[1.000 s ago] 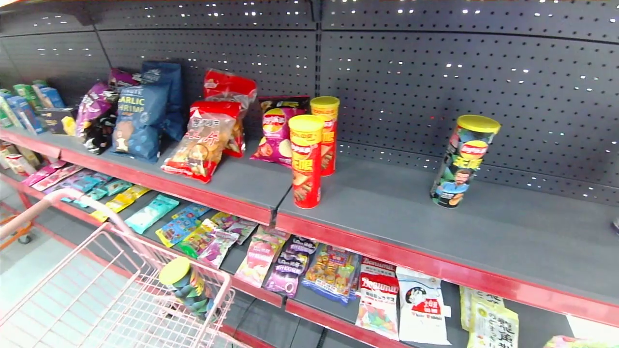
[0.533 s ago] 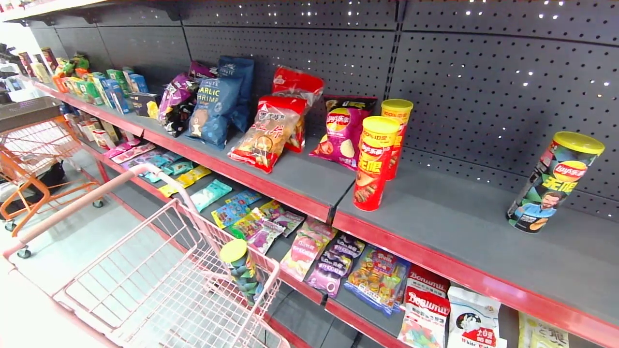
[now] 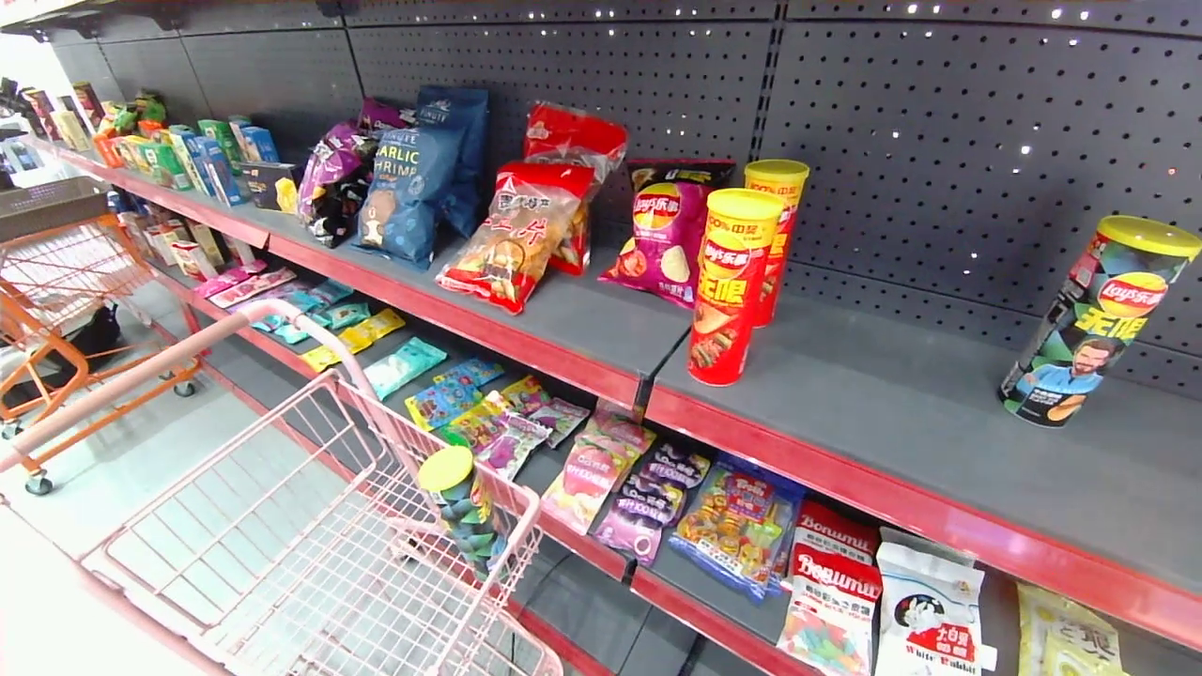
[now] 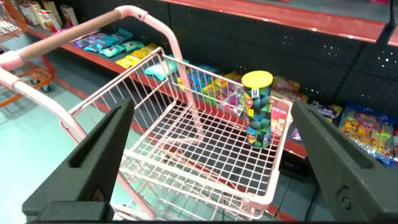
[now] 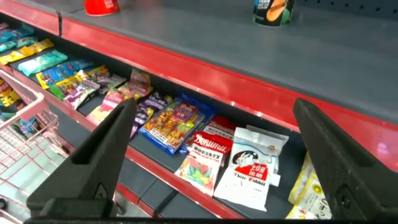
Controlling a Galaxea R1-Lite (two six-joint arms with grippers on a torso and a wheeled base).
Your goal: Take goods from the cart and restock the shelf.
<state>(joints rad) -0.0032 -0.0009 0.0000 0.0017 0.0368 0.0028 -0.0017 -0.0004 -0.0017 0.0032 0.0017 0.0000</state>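
- The long grey shelf board with a red front edge sits differently in the head view than a second ago. The whole picture has swung (the camera turned, the goods did not), which by my judgement means the robot is turning toward the cart for its next pick.
- The pink wire cart now shows more fully, at 7 o'clock.
- The left gripper faces the cart basket, its dark fingers spread wide and holding nothing, well apart from the tube.
- The right gripper faces the lower shelf's snack packets, its fingers likewise spread wide and empty.
- The yellow-lidded, dark patterned crisp tube stands upright in the cart corner nearest the shelf.
- A matching tube stands on the shelf at 3 o'clock, with bare board beside it.
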